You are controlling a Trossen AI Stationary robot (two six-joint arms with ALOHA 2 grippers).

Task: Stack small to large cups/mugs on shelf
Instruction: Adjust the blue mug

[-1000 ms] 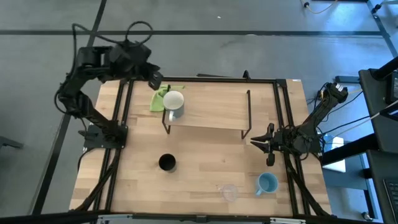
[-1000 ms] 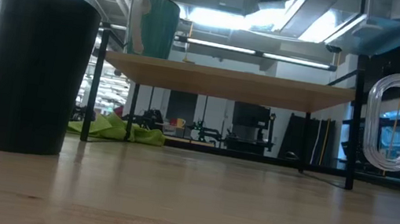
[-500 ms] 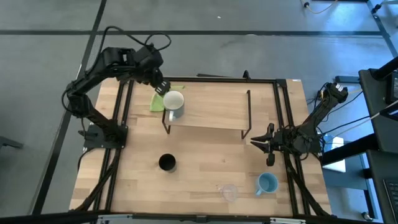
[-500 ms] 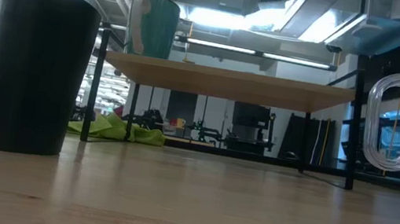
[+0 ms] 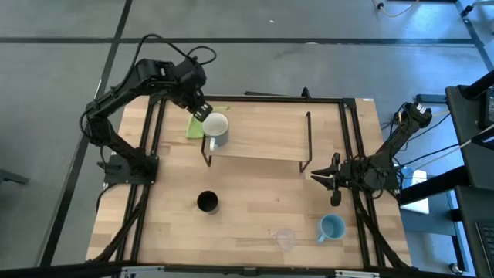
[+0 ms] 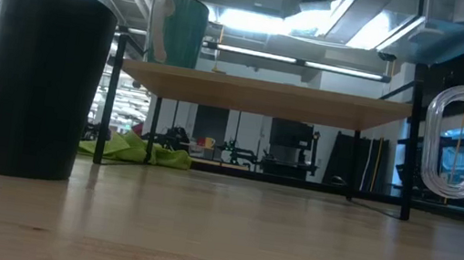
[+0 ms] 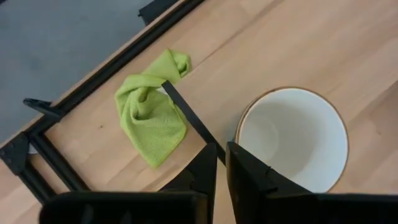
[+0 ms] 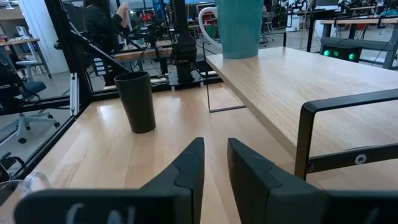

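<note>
White-lined teal handled mug seen standing on low light-wood shelf, at its left end. Left pincer now brought over mug's rim from back-left counter corner; fingers nearly closed, nothing held. Judged: next cup fetch not begun. Black tapered cup, clear cup, light blue mug left on counter. Right pincer parked at right edge, slightly parted, empty. Green cloth shown clearly by left wrist view.
</note>
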